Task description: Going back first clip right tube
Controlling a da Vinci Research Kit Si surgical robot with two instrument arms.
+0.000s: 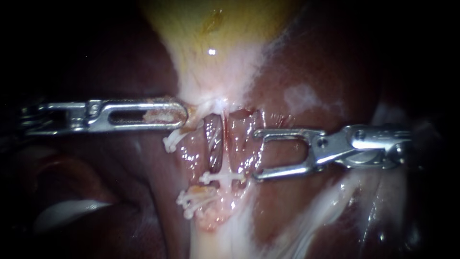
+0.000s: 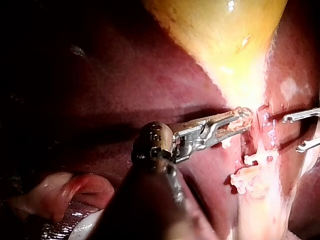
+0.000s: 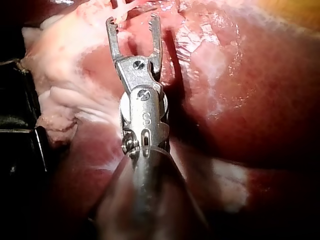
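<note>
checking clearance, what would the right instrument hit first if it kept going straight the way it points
Likely the right tube, right ahead of the right instrument, just above the white clip; depth is unclear.

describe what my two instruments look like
Left instrument: shiny silver metal, long slotted end, rounded dark wrist joint, dark shaft. Right instrument: also silver, forked end with small toothed tips, two pivot screws, dark shaft.

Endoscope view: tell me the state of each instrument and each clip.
Left slotted steel instrument, jaws shut on pale tissue below the yellow gallbladder.
Right steel instrument, jaws open, empty.
White plastic clips, all three closed on tissue.
</note>
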